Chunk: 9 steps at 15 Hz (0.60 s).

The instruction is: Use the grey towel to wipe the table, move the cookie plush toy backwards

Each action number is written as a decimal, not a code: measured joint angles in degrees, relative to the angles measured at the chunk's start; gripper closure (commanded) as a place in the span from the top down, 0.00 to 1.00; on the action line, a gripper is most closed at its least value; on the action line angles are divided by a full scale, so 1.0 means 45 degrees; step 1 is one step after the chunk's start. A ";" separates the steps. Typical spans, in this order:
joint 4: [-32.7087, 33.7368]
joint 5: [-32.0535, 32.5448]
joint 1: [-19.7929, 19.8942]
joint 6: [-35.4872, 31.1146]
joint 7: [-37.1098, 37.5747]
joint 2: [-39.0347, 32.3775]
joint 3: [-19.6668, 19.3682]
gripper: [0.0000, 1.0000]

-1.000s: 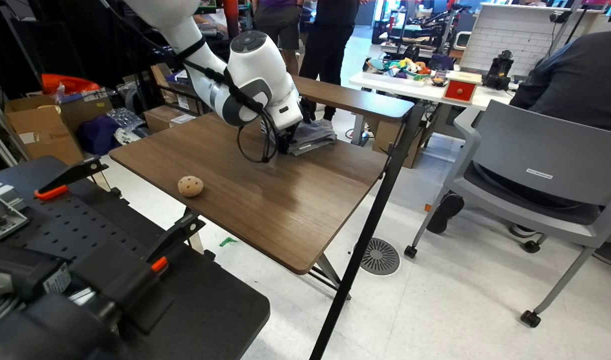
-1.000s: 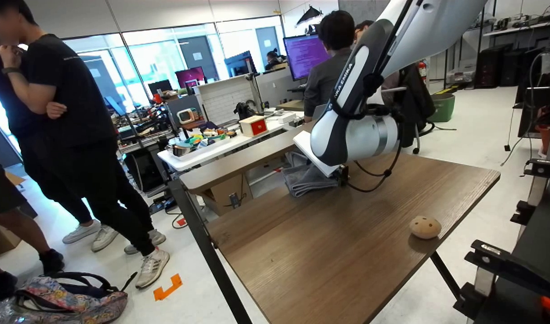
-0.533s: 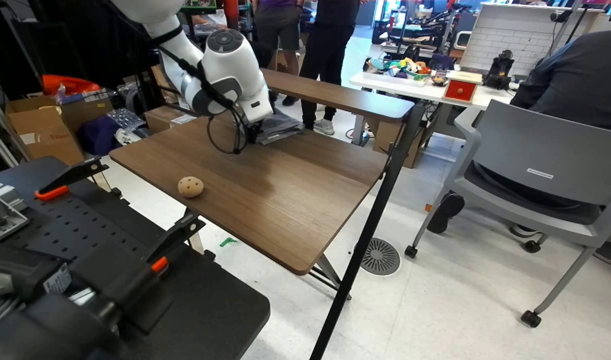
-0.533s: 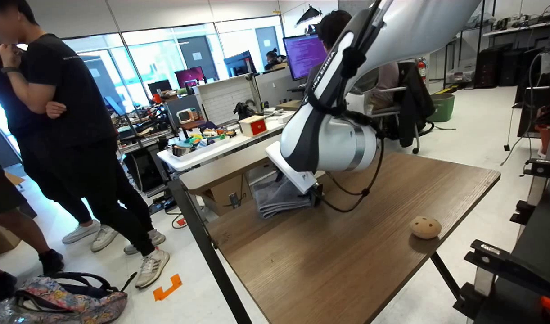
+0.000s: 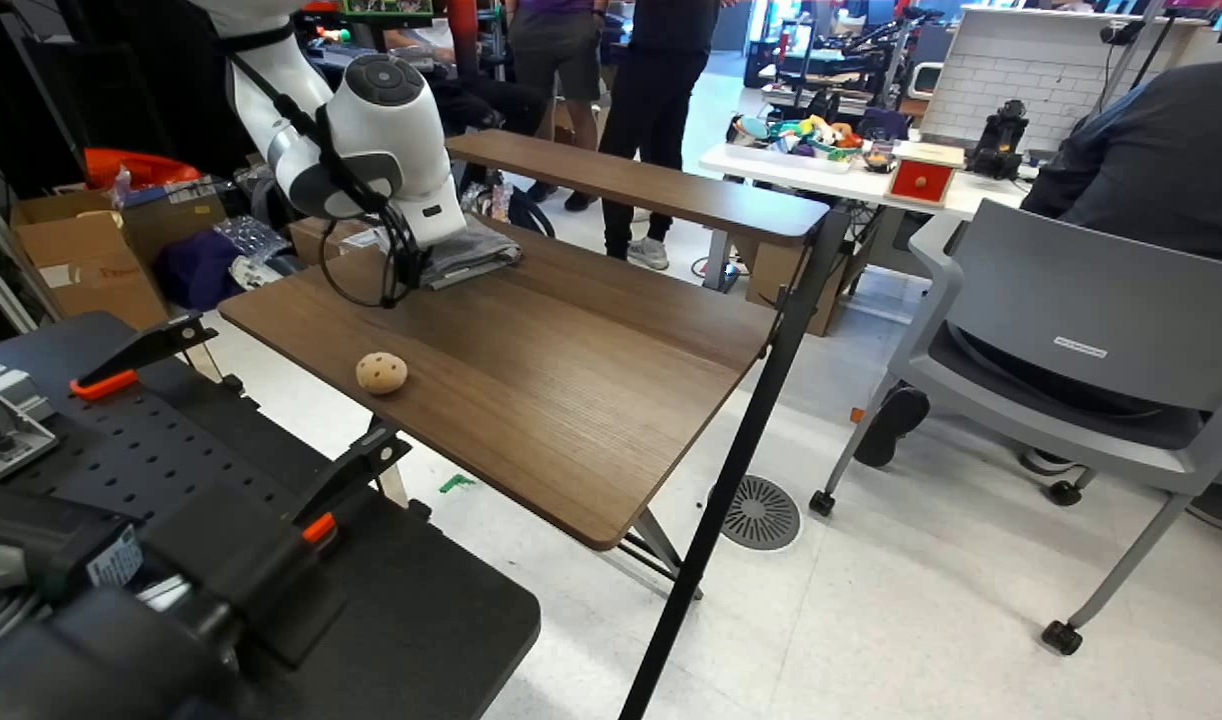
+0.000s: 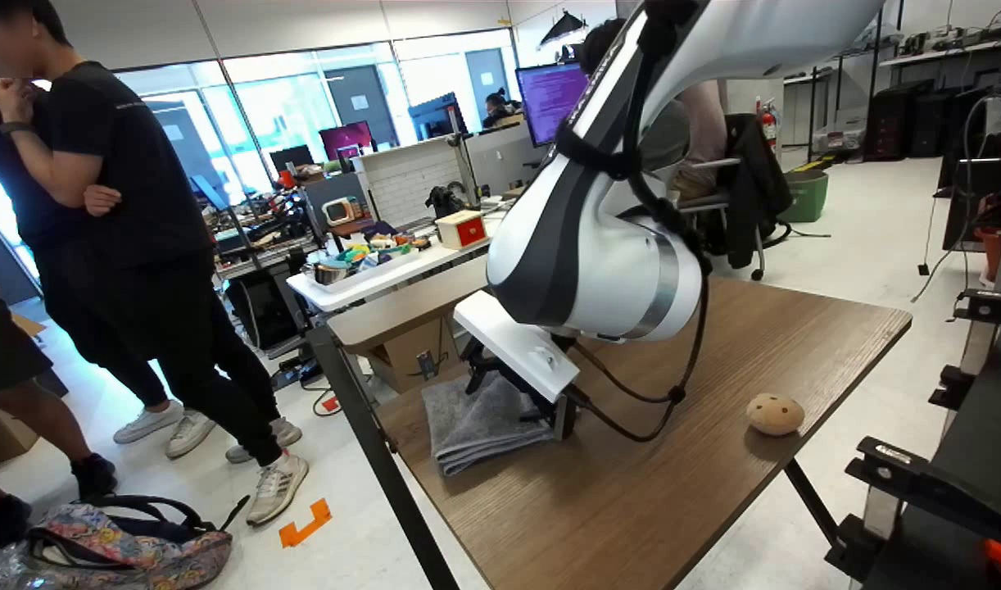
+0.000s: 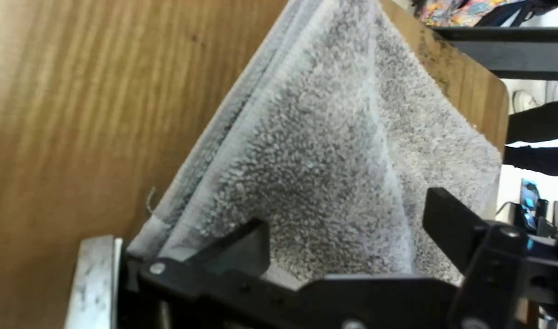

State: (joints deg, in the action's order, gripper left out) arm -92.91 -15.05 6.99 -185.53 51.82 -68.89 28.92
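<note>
One arm (image 6: 599, 270) is bent down twd the bench (image 5: 571, 390), w/ claw (image 7: 347, 224) spread wide over the grey towel (image 6: 468, 434) lying there; cookie plush toy (image 5: 381, 373) rests nr bench edge, well apart.

Windows (image 6: 283, 90) glare white beyond the shadowed table (image 6: 689, 479).

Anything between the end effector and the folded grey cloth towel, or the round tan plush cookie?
Nothing visible before the folded grey cloth towel: the end effector, jaws apart, is over it, contact unclear. Toward the round tan plush cookie, only a black cable loop hangs between, in an exterior view.
</note>
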 measured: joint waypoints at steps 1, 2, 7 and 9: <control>-0.0583 -0.0198 0.0120 0.0187 -0.0209 0.0323 -0.0002 1.00; -0.1171 -0.0394 0.0227 0.0462 -0.0407 0.0680 -0.0047 1.00; -0.2867 -0.1166 0.0086 0.1380 -0.0896 0.2176 -0.1257 1.00; -0.2653 -0.1331 -0.0259 0.1262 -0.0901 0.2365 -0.2213 1.00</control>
State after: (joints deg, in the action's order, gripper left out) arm -104.84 -21.04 5.82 -179.85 47.76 -58.25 18.96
